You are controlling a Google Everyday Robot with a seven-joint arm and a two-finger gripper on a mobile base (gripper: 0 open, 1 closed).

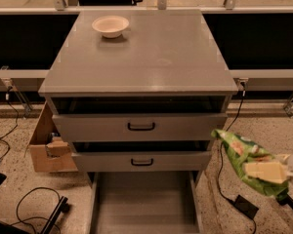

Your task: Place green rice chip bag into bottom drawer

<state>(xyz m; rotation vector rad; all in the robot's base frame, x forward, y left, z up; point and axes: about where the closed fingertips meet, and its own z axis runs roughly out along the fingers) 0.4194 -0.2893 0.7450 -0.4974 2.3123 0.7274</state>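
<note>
The green rice chip bag (244, 160) hangs at the right of the camera view, beside the cabinet's lower right corner and above the floor. My gripper (271, 172) comes in from the right edge and is shut on the bag's right end; a pale finger lies across the bag. The bottom drawer (144, 204) is pulled out at the bottom middle, its flat grey floor showing bare. The bag is to the right of the drawer and higher than it, outside its right rail.
The two upper drawers (140, 126) with black handles are partly open. A pale bowl (110, 25) stands on the cabinet top at back left. A cardboard box (46, 147) sits on the floor at left. Black cables (36, 206) lie at lower left; a power adapter (245, 206) lies at lower right.
</note>
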